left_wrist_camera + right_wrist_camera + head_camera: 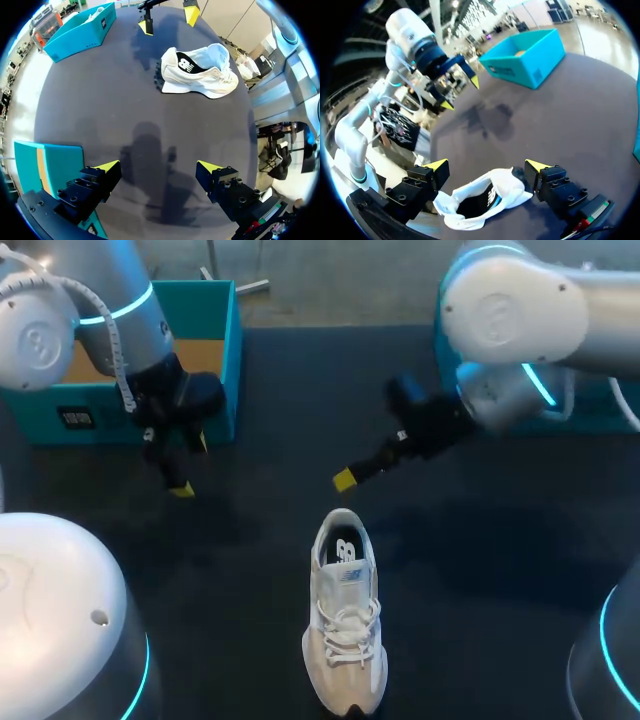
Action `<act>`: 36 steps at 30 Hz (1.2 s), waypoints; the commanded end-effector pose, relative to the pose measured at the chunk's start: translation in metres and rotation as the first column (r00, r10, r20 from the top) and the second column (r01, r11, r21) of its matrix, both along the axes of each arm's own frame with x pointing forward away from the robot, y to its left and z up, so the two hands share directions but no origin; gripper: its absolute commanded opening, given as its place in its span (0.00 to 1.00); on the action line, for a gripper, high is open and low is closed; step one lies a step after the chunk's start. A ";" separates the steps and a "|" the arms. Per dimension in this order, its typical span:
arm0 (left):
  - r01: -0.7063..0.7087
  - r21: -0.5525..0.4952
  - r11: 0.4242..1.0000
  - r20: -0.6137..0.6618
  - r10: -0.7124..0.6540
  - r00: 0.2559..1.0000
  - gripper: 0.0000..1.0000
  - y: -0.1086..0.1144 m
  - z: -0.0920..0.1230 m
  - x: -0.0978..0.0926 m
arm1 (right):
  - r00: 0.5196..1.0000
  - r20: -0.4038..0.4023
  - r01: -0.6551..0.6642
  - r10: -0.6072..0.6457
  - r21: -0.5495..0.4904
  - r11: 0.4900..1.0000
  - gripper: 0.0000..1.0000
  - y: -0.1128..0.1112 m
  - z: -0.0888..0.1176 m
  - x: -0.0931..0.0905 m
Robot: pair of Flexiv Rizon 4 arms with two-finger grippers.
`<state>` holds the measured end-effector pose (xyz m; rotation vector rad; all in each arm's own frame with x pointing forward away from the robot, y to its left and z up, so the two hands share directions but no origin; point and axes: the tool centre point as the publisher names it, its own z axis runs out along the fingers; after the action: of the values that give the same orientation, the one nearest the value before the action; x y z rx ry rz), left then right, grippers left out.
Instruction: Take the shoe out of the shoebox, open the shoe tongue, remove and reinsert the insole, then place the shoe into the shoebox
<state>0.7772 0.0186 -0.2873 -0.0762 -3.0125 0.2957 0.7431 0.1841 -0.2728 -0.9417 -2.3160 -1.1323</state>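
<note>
Head view — shoe (346,615) at near edge, shoebox (230,340) far-left

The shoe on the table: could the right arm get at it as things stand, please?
Probably yes: the right gripper hangs open near the shoe, heel side, with nothing between them.

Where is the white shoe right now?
In the head view the white shoe stands on the dark table near the middle, close to the right claw, outside the teal shoebox at back left.

Both arms aloft, left gripper (159,166) and right gripper (487,164) wide open, empty.
</note>
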 end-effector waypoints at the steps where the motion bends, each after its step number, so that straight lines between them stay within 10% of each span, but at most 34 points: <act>1: 0.002 -0.003 1.000 -0.005 -0.002 1.000 1.00 0.000 0.000 0.005 | 0.948 0.170 0.222 -0.269 0.251 0.942 1.00 -0.008 -0.001 -0.005; 21: 0.005 -0.004 1.000 -0.027 -0.005 1.000 1.00 -0.008 0.001 0.028 | 0.813 0.328 0.344 -0.481 0.397 0.851 1.00 -0.015 0.018 0.025; 36: 0.001 0.021 1.000 -0.031 0.000 1.000 1.00 -0.025 0.006 0.054 | 0.809 0.334 0.360 -0.484 0.368 0.857 1.00 -0.041 0.029 0.063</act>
<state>0.8239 0.0004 -0.2817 -0.0689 -2.9963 0.2853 0.7990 0.1408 -0.2497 -1.0796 -2.1251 -2.0253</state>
